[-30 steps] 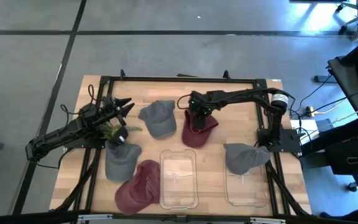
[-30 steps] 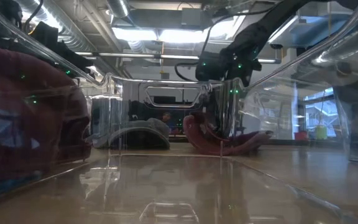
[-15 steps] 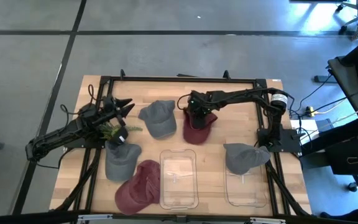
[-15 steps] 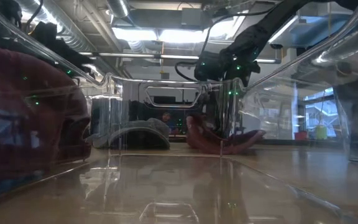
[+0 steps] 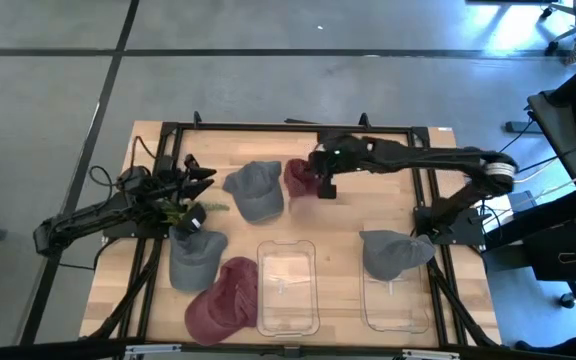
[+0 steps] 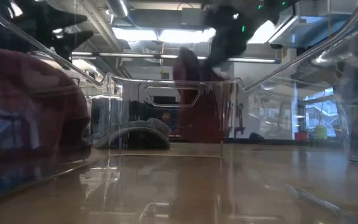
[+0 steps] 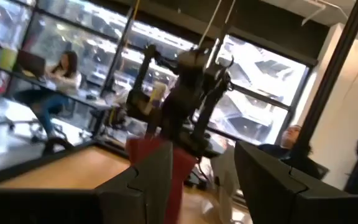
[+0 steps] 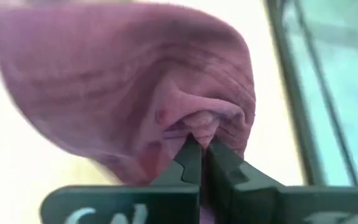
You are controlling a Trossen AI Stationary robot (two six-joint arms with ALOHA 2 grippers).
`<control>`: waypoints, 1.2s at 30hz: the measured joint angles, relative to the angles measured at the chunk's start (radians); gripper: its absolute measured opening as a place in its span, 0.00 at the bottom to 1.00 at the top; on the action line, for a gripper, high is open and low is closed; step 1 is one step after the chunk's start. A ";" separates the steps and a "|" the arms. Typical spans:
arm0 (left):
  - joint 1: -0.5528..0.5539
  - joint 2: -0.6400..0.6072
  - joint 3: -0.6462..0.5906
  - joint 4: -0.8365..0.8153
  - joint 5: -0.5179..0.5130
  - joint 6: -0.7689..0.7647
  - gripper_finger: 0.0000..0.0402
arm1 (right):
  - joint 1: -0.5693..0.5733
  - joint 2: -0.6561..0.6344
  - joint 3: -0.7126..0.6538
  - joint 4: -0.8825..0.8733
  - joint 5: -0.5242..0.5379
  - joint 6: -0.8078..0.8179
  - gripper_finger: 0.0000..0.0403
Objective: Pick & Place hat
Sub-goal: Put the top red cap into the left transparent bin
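A dark red hat (image 5: 297,178) hangs bunched up over the far middle of the table, with my right gripper (image 5: 316,183) shut on it. The low view shows this hat (image 6: 194,99) dangling behind a clear bin wall. The left wrist view also shows it (image 7: 180,171), below the right arm. My left gripper (image 5: 194,178) stands open above the table's left side, near a green sprig (image 5: 182,210), with nothing between its fingers (image 7: 151,183). My right gripper pinches a bunched fold of the hat's cloth (image 8: 199,121) between its two fingertips (image 8: 190,155); several layers are gathered there. The hat hangs slack below the gripper, lifted off the table top.
A grey hat (image 5: 253,190) lies just left of the held one. Another grey hat (image 5: 196,256) and a red hat (image 5: 222,298) lie near left. A clear bin (image 5: 288,286) stands near the middle. A second bin (image 5: 392,305) carries a grey hat (image 5: 394,252) at the right.
My right gripper has shut on the dark red hat and risen, drifting toward the table's far edge as its arm stretches out. The hat lay spread on the table before; now it is gathered, lifted and hanging.
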 joint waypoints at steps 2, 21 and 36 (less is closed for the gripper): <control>-0.020 0.069 0.000 0.035 0.001 -0.019 0.42 | 0.010 -0.048 0.000 0.055 -0.060 -0.051 0.01; -0.232 0.857 0.390 0.310 0.203 -0.061 0.42 | 0.057 -0.093 0.003 0.578 -1.107 -0.281 0.01; -0.297 1.267 0.690 0.381 0.235 0.177 0.42 | 0.171 -0.029 0.003 0.675 -1.187 -0.333 0.01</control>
